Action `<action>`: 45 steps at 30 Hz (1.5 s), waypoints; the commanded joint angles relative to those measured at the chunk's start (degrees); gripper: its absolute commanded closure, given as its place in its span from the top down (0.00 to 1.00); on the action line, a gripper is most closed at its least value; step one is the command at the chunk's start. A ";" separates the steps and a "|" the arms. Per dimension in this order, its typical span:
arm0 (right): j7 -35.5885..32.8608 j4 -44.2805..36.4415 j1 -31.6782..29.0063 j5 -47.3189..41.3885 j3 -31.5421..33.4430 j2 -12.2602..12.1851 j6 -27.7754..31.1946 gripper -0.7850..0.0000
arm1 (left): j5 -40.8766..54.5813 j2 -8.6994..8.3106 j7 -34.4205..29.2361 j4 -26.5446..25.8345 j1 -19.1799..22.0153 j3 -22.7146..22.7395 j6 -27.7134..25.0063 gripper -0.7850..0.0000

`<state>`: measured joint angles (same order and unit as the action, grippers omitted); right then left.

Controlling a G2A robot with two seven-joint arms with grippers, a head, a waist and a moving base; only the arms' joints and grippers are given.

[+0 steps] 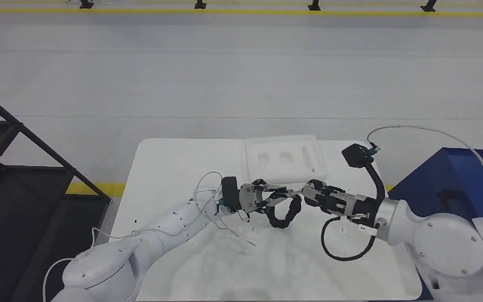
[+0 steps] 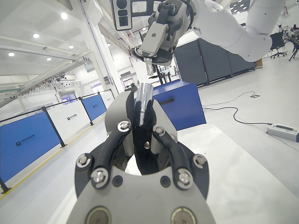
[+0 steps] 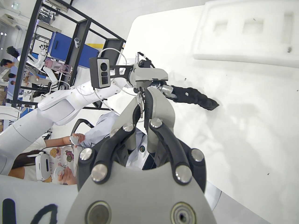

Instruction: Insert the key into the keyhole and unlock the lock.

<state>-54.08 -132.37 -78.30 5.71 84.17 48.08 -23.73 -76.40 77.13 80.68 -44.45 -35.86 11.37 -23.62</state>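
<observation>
My left gripper is shut on the lock, a shiny silver cylinder joined to a black fabric-covered cable. Its open end points up toward my right gripper, which hangs just above it, shut on the key; a short gap separates key tip and cylinder. In the right wrist view, the key sits between my right gripper's fingers, facing the left gripper and the lock's cable. From the top, both grippers meet above the table's middle, with the cable loop hanging below.
A white foam tray with three recesses lies at the table's far edge, behind the grippers. A blue cabinet stands off the table's right side. A black metal frame stands to the left. The white table is bare in front.
</observation>
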 commanded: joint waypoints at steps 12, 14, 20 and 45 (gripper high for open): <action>0.54 -0.12 1.01 3.32 -2.04 0.03 -1.69 0.00 | 2.44 0.05 0.31 0.68 0.49 -1.63 0.31 0.00; 0.61 -0.14 1.21 3.92 -2.51 0.04 -1.87 0.00 | 2.48 0.02 0.27 0.74 0.54 -1.63 0.27 0.00; 1.16 0.12 1.96 5.09 -3.89 0.17 -2.36 0.00 | 2.82 -0.06 0.05 0.52 0.43 -1.63 0.05 0.00; 0.55 -1.77 2.89 13.38 -7.66 0.33 -2.77 0.00 | 4.12 -0.49 -0.94 -0.03 0.43 -1.63 -0.94 0.00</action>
<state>-53.38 -134.19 -75.54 18.98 76.63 48.40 -26.44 -72.22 76.63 79.76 -44.48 -35.44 9.74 -24.54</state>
